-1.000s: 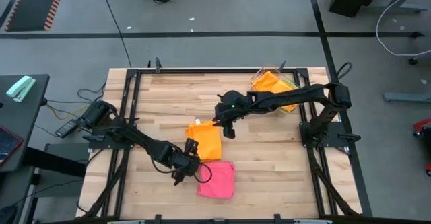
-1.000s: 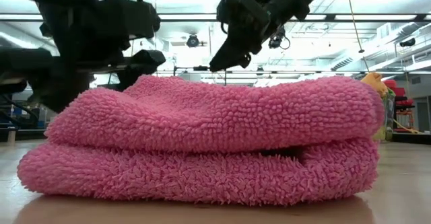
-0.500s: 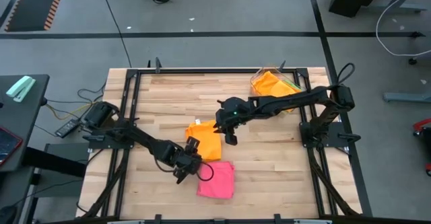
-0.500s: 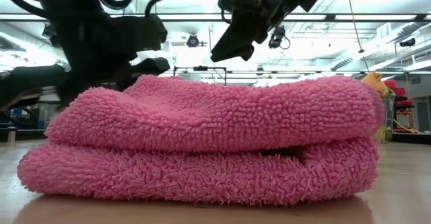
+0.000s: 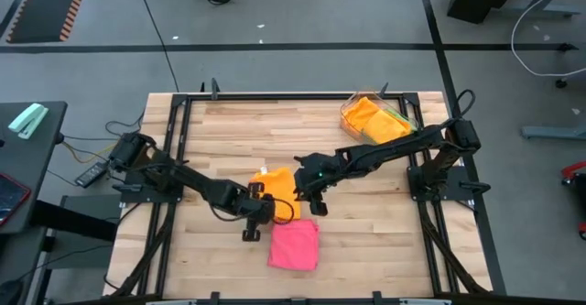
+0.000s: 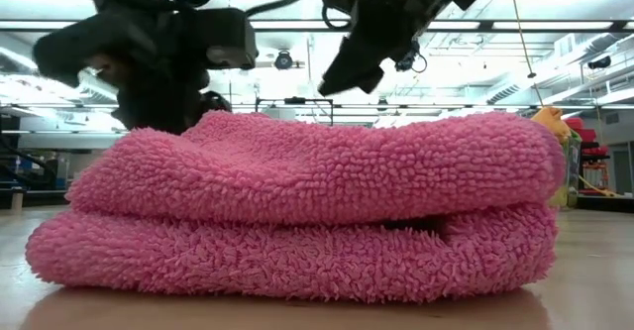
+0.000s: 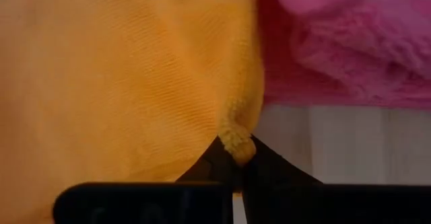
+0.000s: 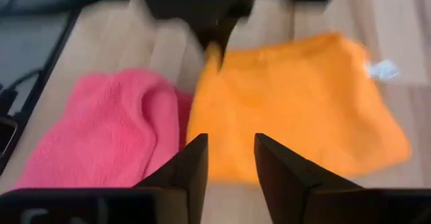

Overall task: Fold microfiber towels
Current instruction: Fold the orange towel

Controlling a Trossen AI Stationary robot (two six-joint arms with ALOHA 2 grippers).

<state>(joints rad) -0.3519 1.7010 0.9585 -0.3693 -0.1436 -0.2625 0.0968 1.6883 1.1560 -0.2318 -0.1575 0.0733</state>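
The wooden table (image 5: 366, 223) carries an orange towel (image 5: 279, 193) at its middle, with a folded pink towel (image 5: 294, 246) just beside it. The left gripper (image 7: 237, 158) has pinched the orange towel's corner. The right gripper (image 8: 230, 158) hovers over that towel, fingers slightly parted, holding nothing. A clear tray (image 5: 352, 114) holds more orange cloth (image 5: 374, 119).

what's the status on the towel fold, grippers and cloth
Left gripper shut on orange towel corner. Right gripper open, hovering at its other edge. Folded pink towel lies beside it, apparently touching.
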